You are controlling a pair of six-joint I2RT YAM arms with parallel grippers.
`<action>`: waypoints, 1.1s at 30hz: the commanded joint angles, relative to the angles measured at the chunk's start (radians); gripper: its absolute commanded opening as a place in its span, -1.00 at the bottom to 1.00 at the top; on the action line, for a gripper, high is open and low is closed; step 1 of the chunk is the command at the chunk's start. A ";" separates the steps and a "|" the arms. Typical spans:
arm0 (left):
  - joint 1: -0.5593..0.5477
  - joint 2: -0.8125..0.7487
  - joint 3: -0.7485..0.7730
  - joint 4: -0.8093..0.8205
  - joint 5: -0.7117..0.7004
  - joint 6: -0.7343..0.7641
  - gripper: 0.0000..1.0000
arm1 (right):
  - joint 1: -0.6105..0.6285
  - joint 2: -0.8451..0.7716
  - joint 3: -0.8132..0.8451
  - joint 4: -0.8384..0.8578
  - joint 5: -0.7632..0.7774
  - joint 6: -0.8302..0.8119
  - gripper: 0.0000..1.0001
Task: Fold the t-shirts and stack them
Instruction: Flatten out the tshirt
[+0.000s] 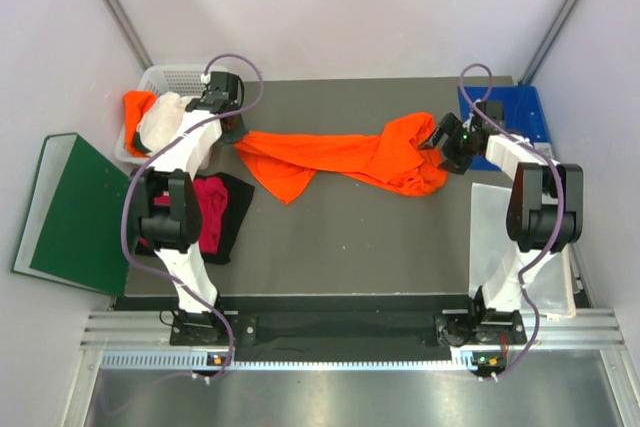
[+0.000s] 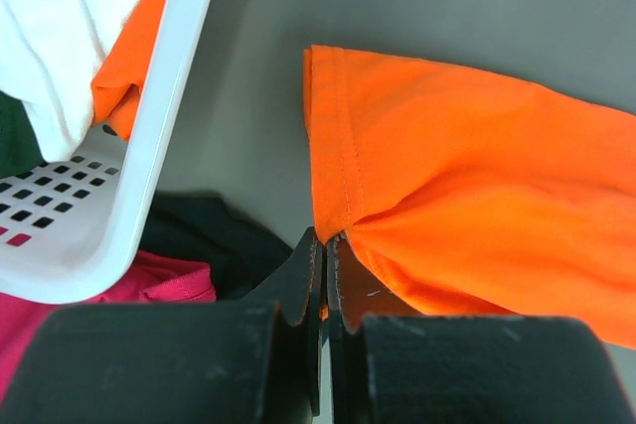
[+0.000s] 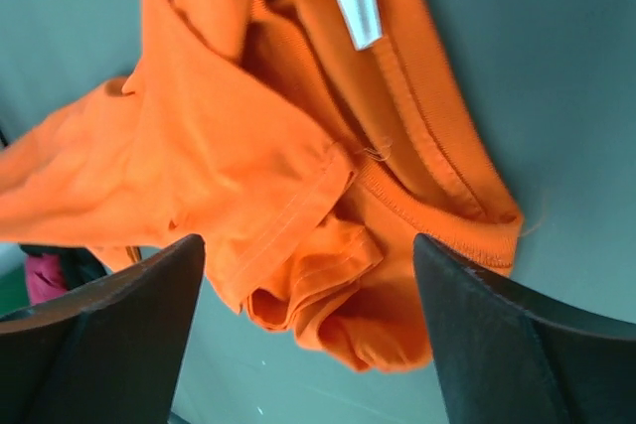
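A bright orange t-shirt [image 1: 340,157] lies stretched across the middle of the dark table. My left gripper [image 1: 232,132] is shut on its left hem corner [image 2: 333,230], with cloth pinched between the jaws. My right gripper [image 1: 437,145] is open above the shirt's bunched collar end [image 3: 328,245], with nothing between its fingers. The collar and its white label [image 3: 358,5] face up. A magenta-pink shirt [image 1: 205,209] lies on a black shirt [image 1: 236,209] at the left. A white shirt [image 1: 165,119] and another orange one [image 1: 137,107] sit in the white basket [image 1: 180,77].
A dark green binder [image 1: 75,217] lies off the table's left edge. A blue folder [image 1: 520,112] lies at the back right. A white sheet [image 1: 500,237] lies along the right side. The basket's rim [image 2: 149,176] is close to my left gripper.
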 commanded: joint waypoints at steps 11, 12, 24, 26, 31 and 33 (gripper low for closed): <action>0.006 0.012 0.030 -0.003 -0.005 0.020 -1.00 | -0.023 0.080 -0.065 0.288 -0.114 0.213 0.36; 0.006 0.014 0.030 -0.003 -0.005 0.020 -1.00 | -0.023 0.094 -0.058 0.285 -0.114 0.215 0.35; 0.006 0.023 0.030 -0.004 -0.002 0.021 -1.00 | -0.023 0.125 -0.051 0.300 -0.103 0.228 0.29; 0.006 0.025 0.031 -0.006 -0.003 0.023 -1.00 | -0.021 0.134 -0.049 0.307 -0.106 0.232 0.26; 0.006 0.023 0.031 -0.013 -0.014 0.029 -1.00 | -0.021 0.165 -0.045 0.314 -0.106 0.238 0.24; 0.006 0.023 0.030 -0.013 -0.019 0.034 -1.00 | -0.021 0.171 -0.052 0.327 -0.107 0.245 0.23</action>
